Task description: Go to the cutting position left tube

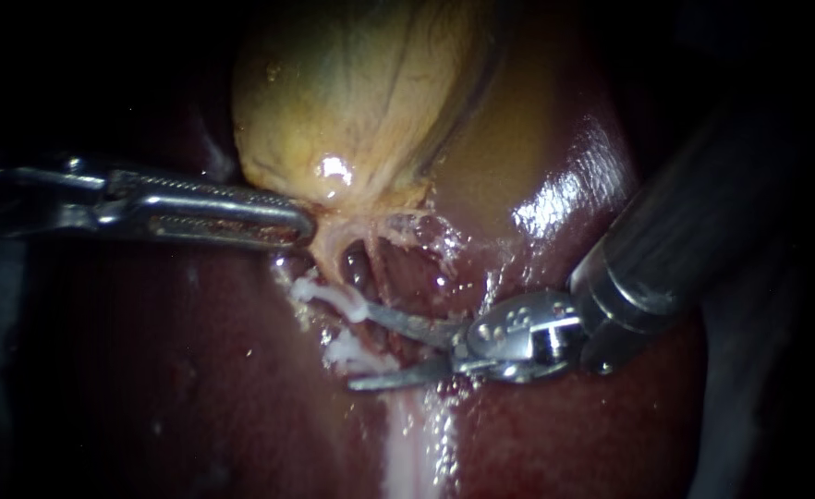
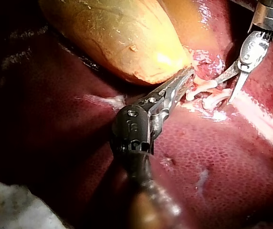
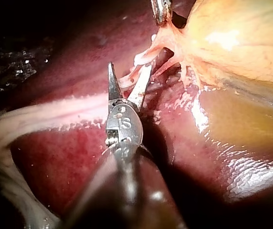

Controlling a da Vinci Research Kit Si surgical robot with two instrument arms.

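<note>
Below the gallbladder (image 1: 361,102), left tube (image 1: 334,266) vertical, between right instrument (image 1: 359,346) blades.

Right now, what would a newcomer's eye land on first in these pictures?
The yellow gallbladder, bulging at the endoscope view's upper middle against dark red liver. Just below it, my right instrument has its jaws open astride a pale tube, while my left instrument has its jaws shut on the gallbladder's lower end.

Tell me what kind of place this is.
Probably a surgical bench setup, seen close up: a dark red liver, a yellowish gallbladder, and two thin metal tools, the left instrument and right instrument.
</note>
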